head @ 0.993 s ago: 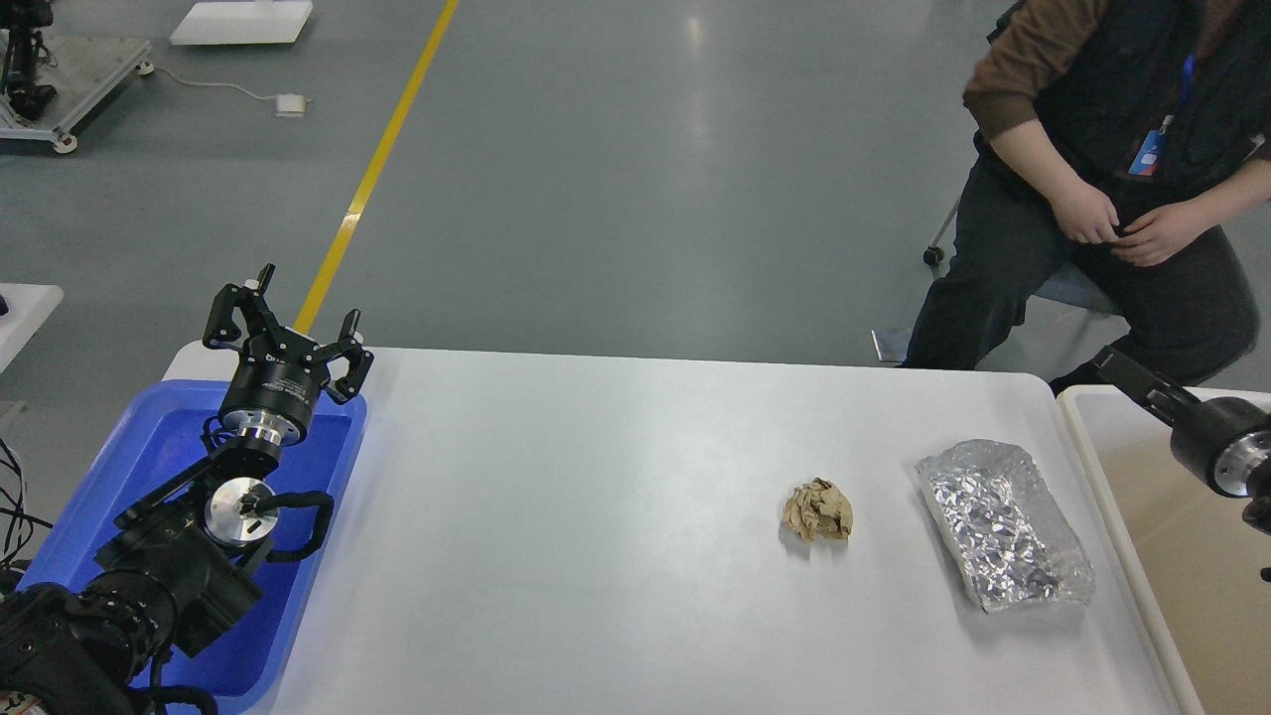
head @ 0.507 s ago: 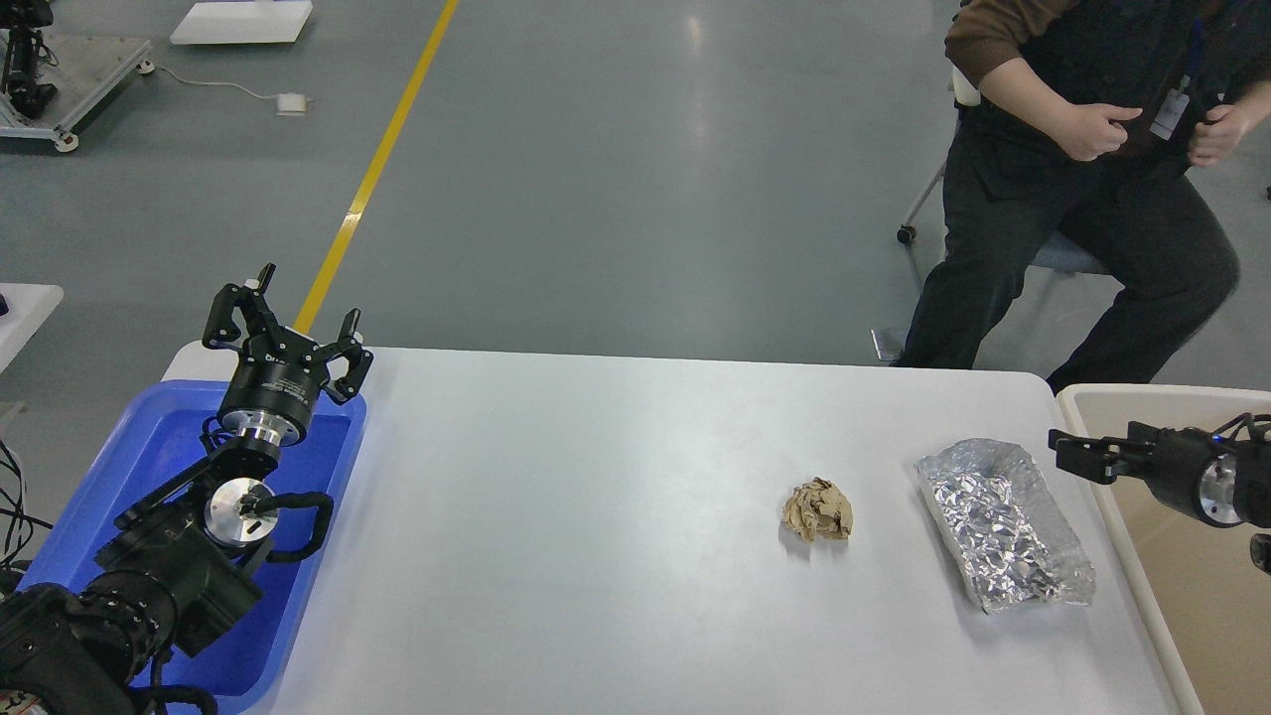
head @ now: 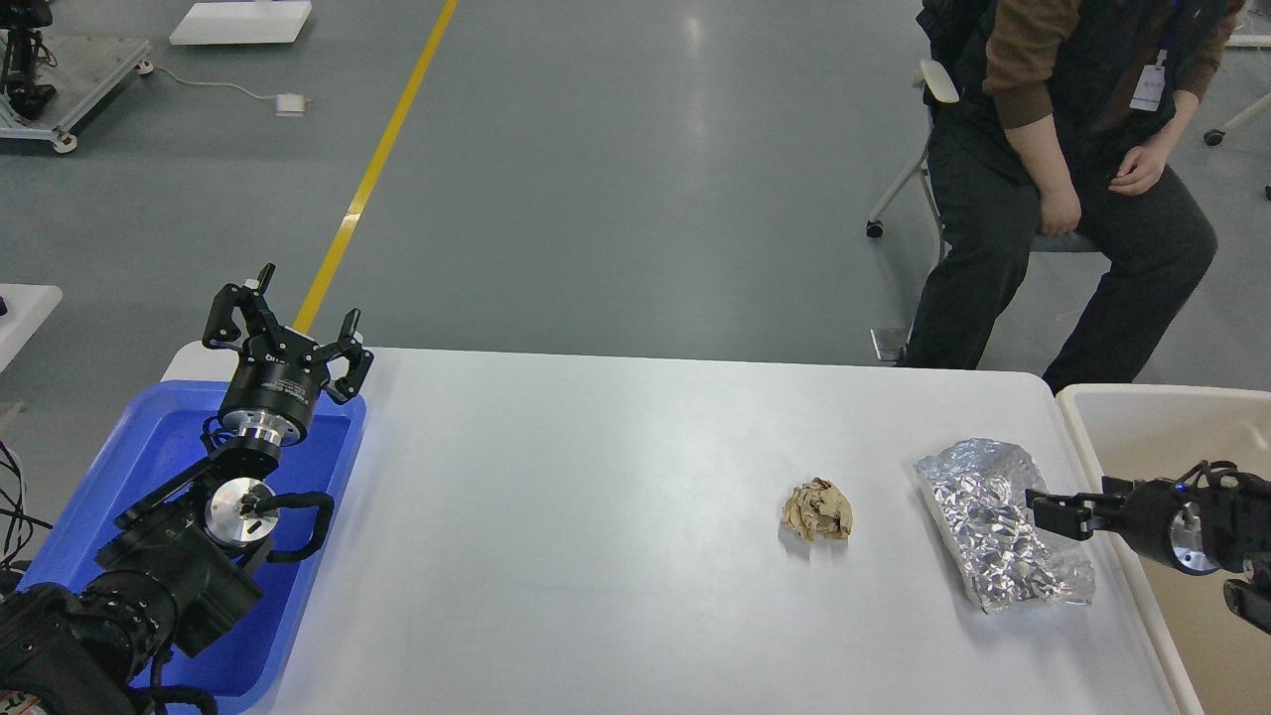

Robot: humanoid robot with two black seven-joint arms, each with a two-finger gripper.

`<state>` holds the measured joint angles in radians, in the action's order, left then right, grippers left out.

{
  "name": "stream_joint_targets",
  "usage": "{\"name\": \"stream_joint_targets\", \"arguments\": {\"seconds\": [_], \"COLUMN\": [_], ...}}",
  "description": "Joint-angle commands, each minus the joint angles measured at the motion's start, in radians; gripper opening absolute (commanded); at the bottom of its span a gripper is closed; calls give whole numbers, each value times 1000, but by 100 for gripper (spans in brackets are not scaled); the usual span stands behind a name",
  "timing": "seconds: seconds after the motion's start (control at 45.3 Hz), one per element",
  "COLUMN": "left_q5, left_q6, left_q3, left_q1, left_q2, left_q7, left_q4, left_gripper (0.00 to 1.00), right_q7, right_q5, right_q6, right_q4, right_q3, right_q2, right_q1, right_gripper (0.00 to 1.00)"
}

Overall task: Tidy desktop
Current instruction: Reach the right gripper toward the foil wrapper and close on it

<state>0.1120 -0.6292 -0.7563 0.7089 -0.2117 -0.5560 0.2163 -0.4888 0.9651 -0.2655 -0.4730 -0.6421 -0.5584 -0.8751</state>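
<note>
Listing arms: two black arms were in view, one from each side.
Left arm pose: it rose from the lower left corner over the blue tray (head: 109, 477), elbow bent, wrist pointing up and away.
Left gripper (head: 288, 333): it was held above the tray's far edge, fingers spread apart and holding nothing.
Right arm pose: it reached in level from the right edge, above the cream bin (head: 1122, 417), pointing left.
Right gripper (head: 1041, 508): its tip lay over the right part of the foil packet (head: 1003, 521); it showed dark and side-on, so whether its fingers were parted or closed could not be told, nor whether they touched the foil.
Desktop (head: 596, 516): the white tabletop filled the middle of the view, between tray and bin.
Items on desktop: two. One crumpled brown paper ball (head: 818, 510), right of centre; one crinkled silver foil packet, near the right edge, apart from the ball.
Containers: two. The blue tray was at the left end, the cream bin with a tan inside at the right end.
Surroundings: one seated person (head: 1053, 189) in dark clothes was beyond the far right corner; a yellow floor line (head: 372, 179) ran across the grey floor behind.
Obstructions: the left arm covered much of the tray's inside.
</note>
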Motion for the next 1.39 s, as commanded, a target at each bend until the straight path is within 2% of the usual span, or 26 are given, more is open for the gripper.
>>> {"name": "stream_joint_targets", "arguments": {"seconds": [0.0, 0.331, 1.059, 1.368], "left_q5": [0, 0, 0, 0], "left_q6": [-1, 0, 0, 0], "left_q3": [0, 0, 0, 0], "left_q1": [0, 0, 1, 0], "left_q2": [0, 0, 0, 0], "left_q7": [-1, 1, -1, 1], "left_q4": [0, 0, 0, 0], "left_gripper": [100, 100, 100, 100], "right_q7": [6, 2, -2, -4], "right_q5": [-34, -98, -111, -109], "right_q6": [-3, -4, -11, -11], "right_q4": [4, 5, 27, 28], "right_q3": [4, 7, 6, 2], "right_q2": [12, 46, 64, 71], "right_q1": [24, 45, 73, 74], "right_gripper": [100, 94, 90, 81]}}
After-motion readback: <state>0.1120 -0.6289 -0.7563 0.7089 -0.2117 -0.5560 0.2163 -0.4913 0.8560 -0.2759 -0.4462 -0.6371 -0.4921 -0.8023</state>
